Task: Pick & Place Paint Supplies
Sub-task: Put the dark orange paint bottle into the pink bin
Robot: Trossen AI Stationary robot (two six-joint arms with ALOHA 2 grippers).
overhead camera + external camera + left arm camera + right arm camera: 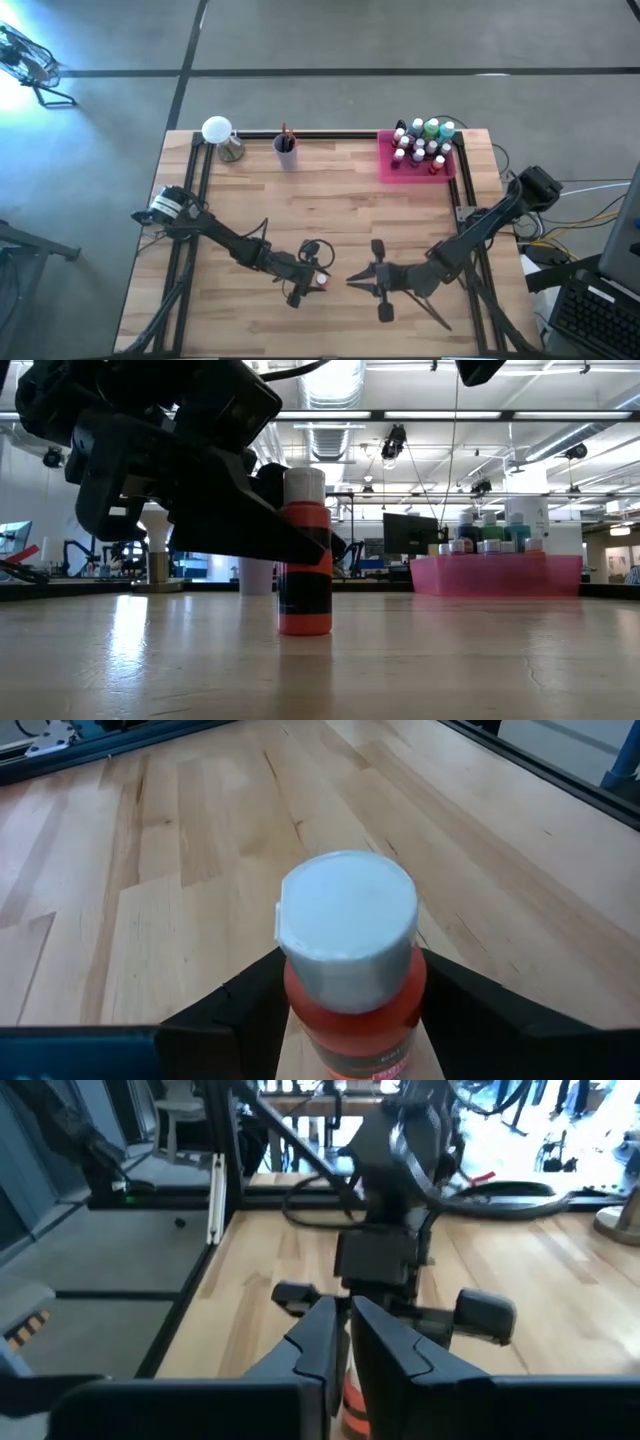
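Observation:
A red-orange paint bottle [352,1010] with a white flip cap [347,928] stands upright on its base on the wooden table, near the middle of the near edge [322,281]. My left gripper [314,279] has come at it from the table's left and is closing on it. My right gripper [350,280] hovers just right of the bottle with its fingers [322,1342] shut and empty, pointing at the left gripper. More white-capped paint bottles [424,140] stand in the pink tray [388,168] at the far right. Brushes stand in the lilac cup [286,152]. My left gripper is closing to pinch the red-orange bottle between its two fingers [252,1003] at the shoulder [300,1005], just under the white cap. The fingers come in slanting down from the table's left. The bottle stays upright with its base [305,628] on the table.
A white globe lamp [216,129] and a metal cup [231,150] stand at the far left of the table. Black frame rails [197,190] run along the left, right and far edges. Bare wood lies between the grippers and the tray.

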